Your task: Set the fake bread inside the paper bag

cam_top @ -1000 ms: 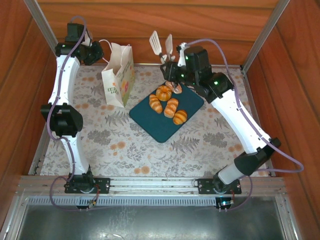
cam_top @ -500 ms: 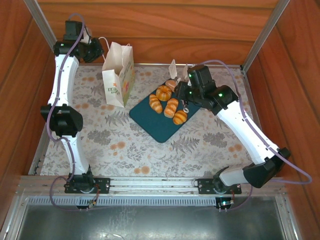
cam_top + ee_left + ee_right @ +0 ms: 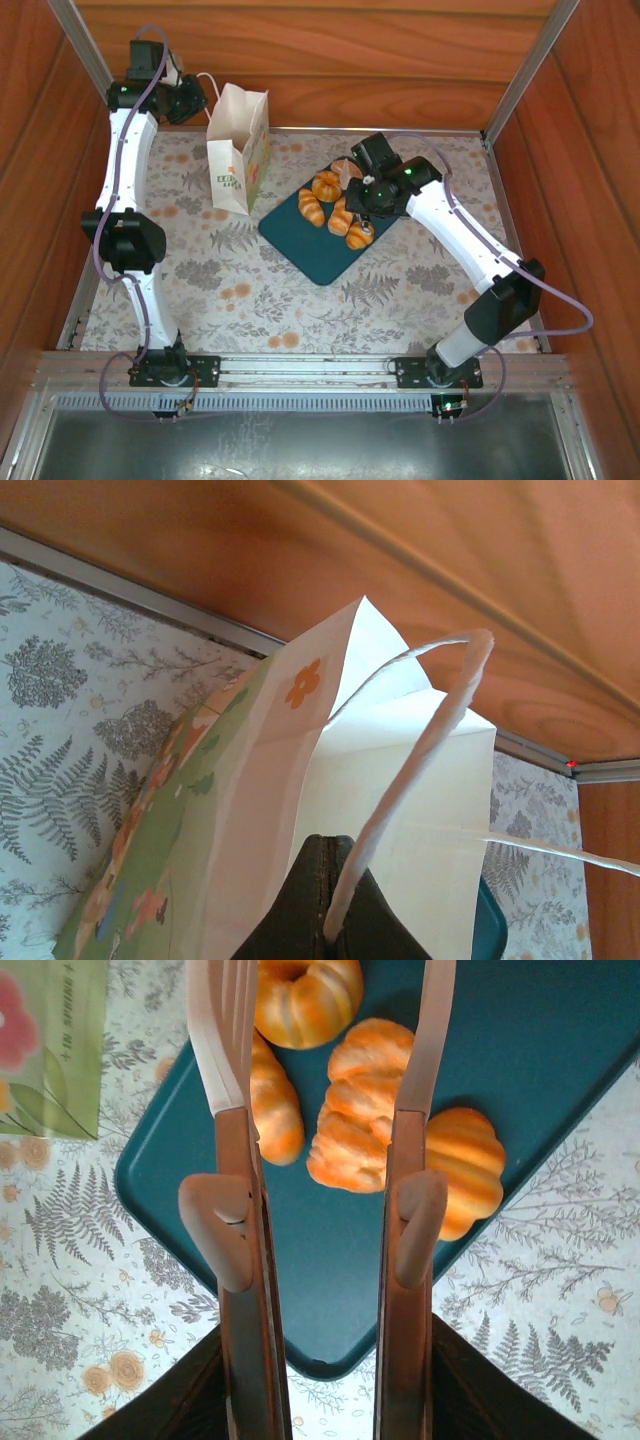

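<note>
A dark teal tray (image 3: pixel 315 250) is lying cornerwise on a flowered cloth (image 3: pixel 250 300), which is spreading out around it on every side. A pair of tongs (image 3: pixel 400 1260) is hanging over the tray, its two brown arms standing apart and its pale tips reaching across the tray's surface. Wooden walls (image 3: pixel 330 60) are rising behind the tray and well off to either side of it, and a metal rail (image 3: pixel 300 370) is running along the table edge well in front of it.

- The left arm (image 3: pixel 131 150) and right arm (image 3: pixel 460 225) have glossy white tubular links between bulky black joint housings.
- A thin lilac cable (image 3: pixel 97 255) loops loosely alongside each arm.
- Small green indicator lights (image 3: pixel 408 170) glow on the right arm's black housings.
- Flat black base plates (image 3: pixel 160 371) sit at each arm's foot.
- The left gripper (image 3: pixel 328 900) and right gripper (image 3: pixel 325 1400) have dark, matte fingers.
</note>
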Robot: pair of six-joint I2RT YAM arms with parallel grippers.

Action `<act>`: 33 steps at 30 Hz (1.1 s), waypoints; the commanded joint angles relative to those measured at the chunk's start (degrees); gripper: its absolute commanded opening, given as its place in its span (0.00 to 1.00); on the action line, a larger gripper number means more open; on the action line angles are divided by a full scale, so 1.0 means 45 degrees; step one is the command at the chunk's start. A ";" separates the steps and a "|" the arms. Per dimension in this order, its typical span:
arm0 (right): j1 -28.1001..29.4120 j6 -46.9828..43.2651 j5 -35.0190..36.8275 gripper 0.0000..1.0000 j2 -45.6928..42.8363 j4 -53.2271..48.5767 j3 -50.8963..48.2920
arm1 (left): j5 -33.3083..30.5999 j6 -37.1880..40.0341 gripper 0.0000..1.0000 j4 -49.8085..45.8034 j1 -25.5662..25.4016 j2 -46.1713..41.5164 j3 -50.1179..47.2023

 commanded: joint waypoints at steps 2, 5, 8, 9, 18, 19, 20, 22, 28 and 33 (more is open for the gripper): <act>-0.0105 0.0471 -0.0269 0.46 0.0113 -0.0231 0.0009 | 0.0236 -0.0084 0.00 -0.0012 0.0177 0.0206 0.0246; -0.0121 0.0589 -0.0364 0.47 0.0268 -0.0160 -0.0228 | 0.0195 -0.0011 0.00 0.0011 0.0185 0.0110 0.0146; -0.0142 0.0668 -0.0470 0.49 0.0430 -0.0063 -0.0438 | 0.0174 -0.0013 0.00 0.0005 0.0205 0.0103 0.0136; -0.0158 0.0652 -0.0556 0.49 0.0508 -0.0031 -0.0474 | 0.0197 -0.0016 0.00 0.0010 0.0187 0.0107 0.0147; -0.0203 0.0581 -0.0973 0.49 0.1673 0.0028 -0.0364 | 0.0192 0.0017 0.00 0.0039 0.0194 0.0128 0.0145; -0.0196 0.0553 -0.0999 0.49 0.1773 0.0023 -0.0330 | 0.0195 0.0018 0.00 0.0029 0.0205 0.0146 0.0145; -0.0198 0.0557 -0.0989 0.49 0.1887 0.0009 -0.0277 | 0.0197 0.0018 0.00 0.0020 0.0188 0.0132 0.0164; -0.0217 0.0537 -0.0998 0.49 0.2063 -0.0031 -0.0232 | 0.0192 0.0019 0.00 0.0041 0.0203 0.0123 0.0166; -0.0260 0.0457 -0.1038 0.51 0.2395 -0.0061 -0.0218 | 0.0197 0.0006 0.00 0.0039 0.0195 0.0107 0.0184; -0.0296 0.0398 -0.1105 0.51 0.2652 -0.0054 -0.0118 | 0.0216 -0.0001 0.00 0.0060 0.0199 0.0164 0.0203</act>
